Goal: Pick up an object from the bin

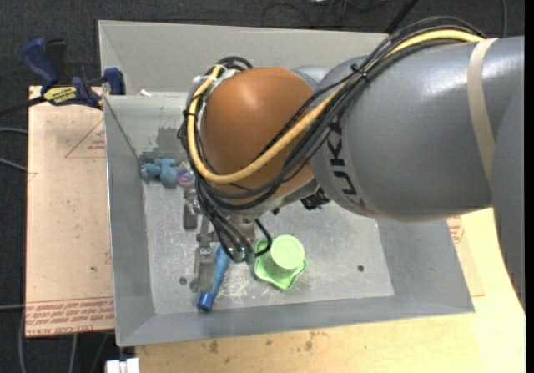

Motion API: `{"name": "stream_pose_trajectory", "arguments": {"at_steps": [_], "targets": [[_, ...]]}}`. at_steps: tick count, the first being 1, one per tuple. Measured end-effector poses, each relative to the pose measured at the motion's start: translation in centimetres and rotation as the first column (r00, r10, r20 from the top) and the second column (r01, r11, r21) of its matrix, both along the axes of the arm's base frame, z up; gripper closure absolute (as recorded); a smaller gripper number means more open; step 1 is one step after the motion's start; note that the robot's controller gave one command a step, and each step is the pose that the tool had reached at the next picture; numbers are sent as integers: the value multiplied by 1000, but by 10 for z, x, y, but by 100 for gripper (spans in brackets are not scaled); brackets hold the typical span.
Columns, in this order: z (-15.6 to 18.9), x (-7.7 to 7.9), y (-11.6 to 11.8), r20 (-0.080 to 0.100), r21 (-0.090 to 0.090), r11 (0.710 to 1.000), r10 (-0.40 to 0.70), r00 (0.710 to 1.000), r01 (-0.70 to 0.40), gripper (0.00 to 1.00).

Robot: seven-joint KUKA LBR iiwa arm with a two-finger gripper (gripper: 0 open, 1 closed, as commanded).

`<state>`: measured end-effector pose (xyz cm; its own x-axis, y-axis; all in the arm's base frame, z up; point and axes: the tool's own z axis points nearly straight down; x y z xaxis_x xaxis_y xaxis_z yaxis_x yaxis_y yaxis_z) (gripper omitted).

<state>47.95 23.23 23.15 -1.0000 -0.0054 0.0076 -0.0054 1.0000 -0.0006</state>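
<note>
Camera view. Arm in from the right, with its orange cover and cables over the middle of the bin [125, 238]. Tool [204, 275] set low near the front wall, close against a blue stick [209, 294] that lies slanted there; contact not confirmable. Opening of the tool and any hold: cannot tell. Judged to be placed so for a pick of the blue stick.

Contents of the bin:
- blue stick at front left
- green cap [279, 263] just to its right
- pale blue lump [163, 169] by the left wall, well apart

The grey arm [417, 129] reaches in from the right — its orange-covered wrist [250, 125] tipped downward, claw [204, 267] hanging low beneath.
</note>
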Motion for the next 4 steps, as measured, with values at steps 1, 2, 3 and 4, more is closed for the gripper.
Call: {"name": "stream_pose_trajectory", "arguments": {"at_steps": [1, 2, 3, 4], "targets": [[-61, 22, -85, 5, -3, 955, -295, 955, 295, 0], [-162, 48, -87, 10, 3, 992, -124, 992, 124, 0], [-161, 48, -88, 8, 2, 992, -126, 992, 126, 100], [22, 45, -106, 16, 3, 997, -74, 997, 74, 100]]}}
